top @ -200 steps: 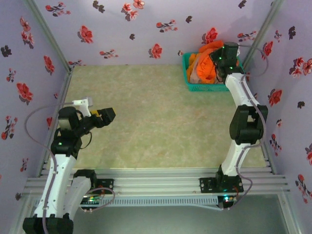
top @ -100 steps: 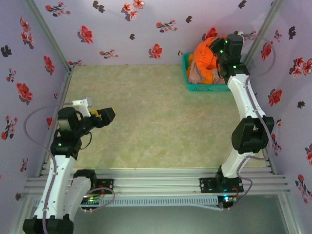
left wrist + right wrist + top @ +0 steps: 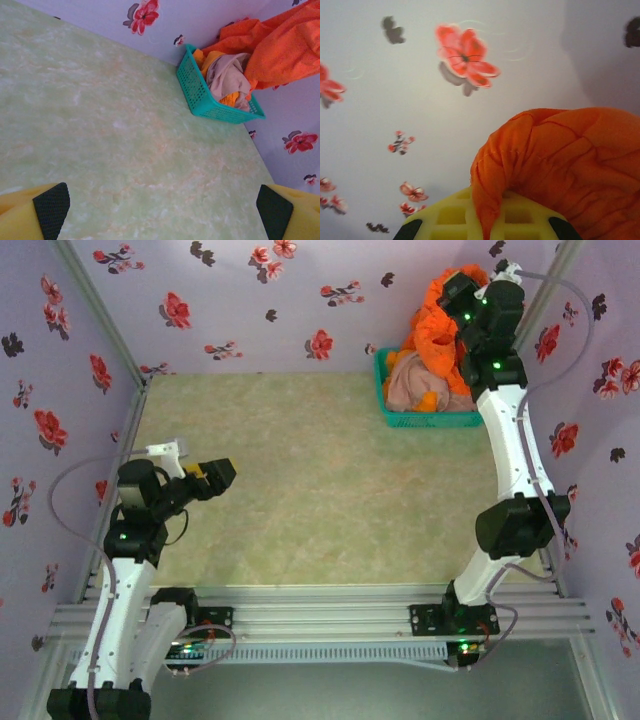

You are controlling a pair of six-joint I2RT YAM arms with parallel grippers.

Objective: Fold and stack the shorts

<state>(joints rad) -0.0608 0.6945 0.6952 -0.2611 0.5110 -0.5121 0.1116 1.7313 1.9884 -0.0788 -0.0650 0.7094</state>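
The right gripper point(image 3: 452, 302), clamped on orange shorts point(image 3: 432, 335), had lifted them above the basket point(image 3: 425, 422) for folding; the left gripper point(image 3: 215, 475) gaped idle.

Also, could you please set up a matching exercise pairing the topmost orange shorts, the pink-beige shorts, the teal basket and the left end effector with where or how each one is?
Column one:
1. topmost orange shorts
2. pink-beige shorts
3. teal basket
4. left end effector

Column two:
A. open, over the near left of the table
B. lying inside the basket
C. hanging from the shut right end effector, above the basket
D. standing in the table's far right corner

Pairs: 1-C, 2-B, 3-D, 4-A
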